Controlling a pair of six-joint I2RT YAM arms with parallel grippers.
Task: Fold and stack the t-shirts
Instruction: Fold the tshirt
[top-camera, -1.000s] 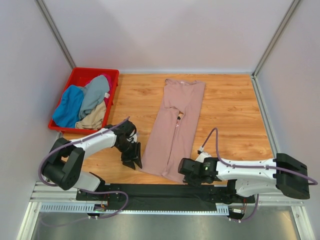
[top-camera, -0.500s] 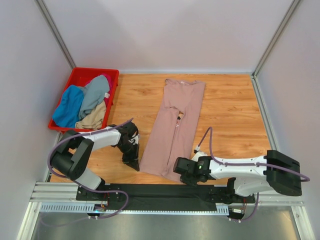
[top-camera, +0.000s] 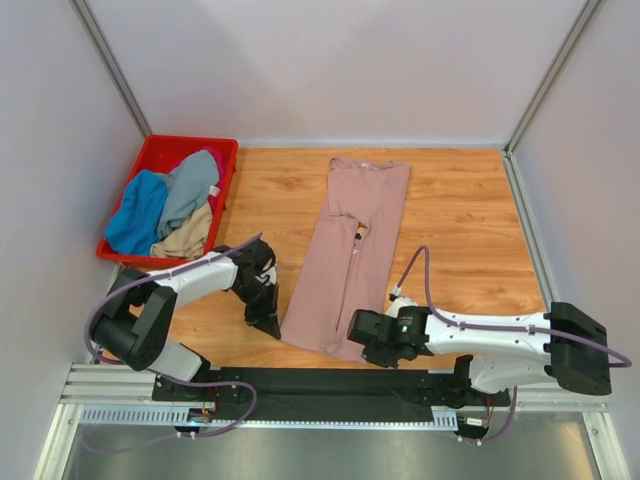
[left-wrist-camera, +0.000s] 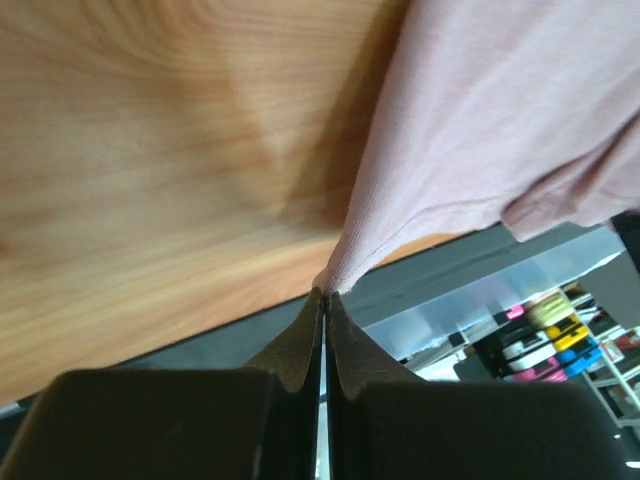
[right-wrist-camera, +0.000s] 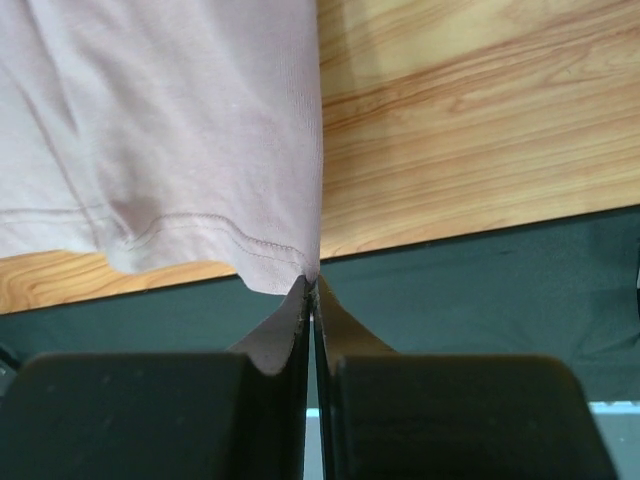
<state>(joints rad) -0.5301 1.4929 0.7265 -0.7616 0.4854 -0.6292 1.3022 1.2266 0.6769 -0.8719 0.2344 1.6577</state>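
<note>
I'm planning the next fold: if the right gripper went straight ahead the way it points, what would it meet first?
The dusty-pink cloth t-shirt: the right gripper is shut on its hem corner, so it would likely just push into that cloth.

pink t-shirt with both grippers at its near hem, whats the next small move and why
Probably lift both corners a little, together. The left gripper and right gripper are each shut on a near hem corner of the dusty-pink t-shirt, which lies as a long strip on the table, ready to fold toward its collar.
</note>
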